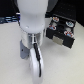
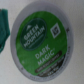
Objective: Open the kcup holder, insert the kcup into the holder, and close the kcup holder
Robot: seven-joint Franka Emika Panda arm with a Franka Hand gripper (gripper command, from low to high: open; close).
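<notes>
Wrist view filled by the kcup [image 2: 42, 42], green lid up, on the pale worktop [image 2: 10, 70].
Exterior view had the arm over the worktop's middle, the black kcup holder [image 1: 61, 31] toward the exterior view's right; whether the tool was clenched or released, I cannot tell.

My arm [image 1: 33, 30] blocks the middle; the kcup holder [image 1: 61, 31] stands on the exterior view's right, with bare worktop [image 1: 65, 65] in front of it.
</notes>
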